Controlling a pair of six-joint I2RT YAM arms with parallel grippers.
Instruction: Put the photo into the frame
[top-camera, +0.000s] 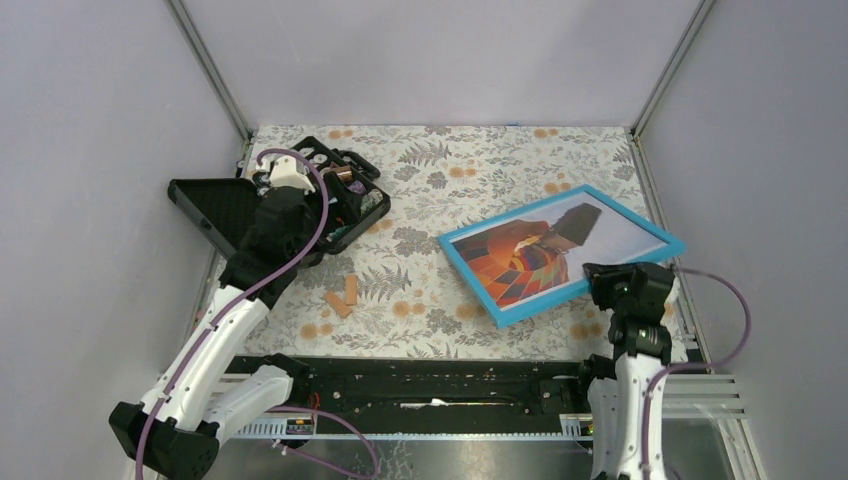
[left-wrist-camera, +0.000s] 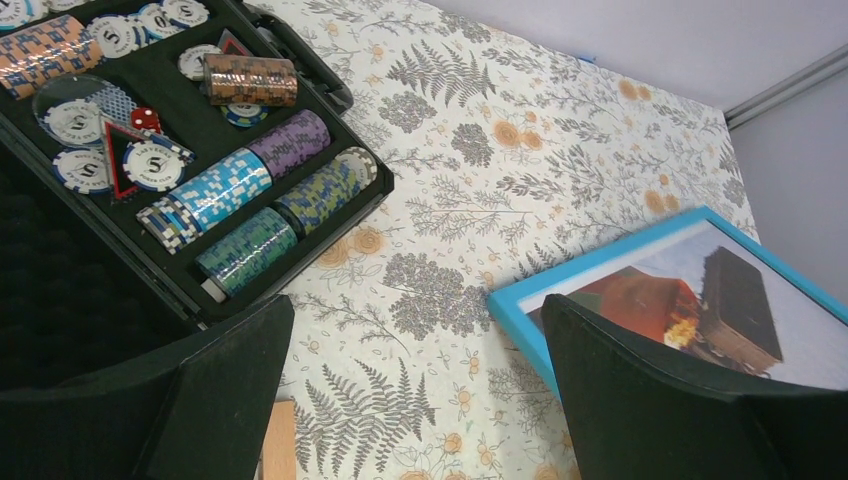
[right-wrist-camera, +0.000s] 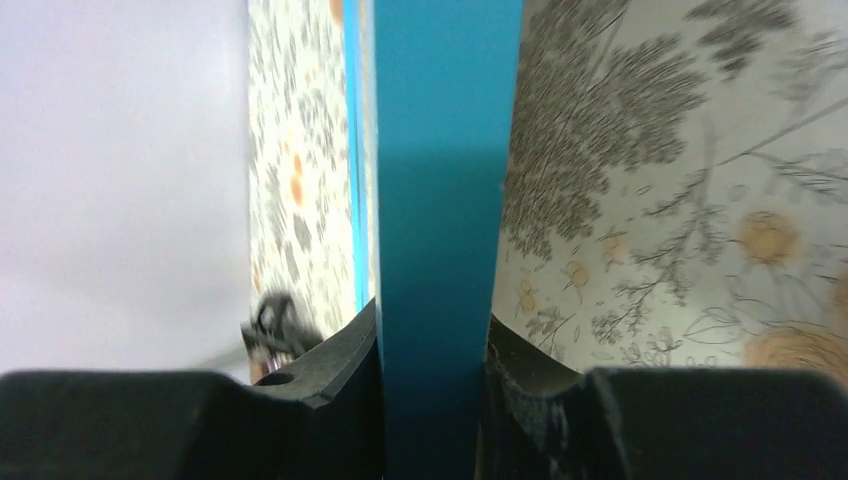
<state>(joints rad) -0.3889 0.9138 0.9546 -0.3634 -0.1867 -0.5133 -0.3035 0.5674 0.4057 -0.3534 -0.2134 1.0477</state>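
Placement was not yet done: glossy orange-red balloon photo (top-camera: 528, 256) sat inside thin bright-blue rectangular frame (top-camera: 467, 278), right of centre on floral surface (top-camera: 450, 170). Right fingers (right-wrist-camera: 335, 365) clamped its lower-right rim; left fingers (left-wrist-camera: 640, 390) wide, empty. Next move called for lowering flat, then releasing.

The left arm (top-camera: 215, 335) is extended from its base, at seven o'clock in the top view, toward one o'clock, and the wrist is bent over at the far end. The left gripper (left-wrist-camera: 415, 330) is held wide open, with its two dark fingers (left-wrist-camera: 225, 390) spread well apart. The right arm (top-camera: 630, 400) is raised from its base, at five o'clock, toward twelve o'clock. The right gripper (top-camera: 622, 283) is closed on the blue rim of the frame (right-wrist-camera: 445, 150), which is pinched between both pads (right-wrist-camera: 335, 365).
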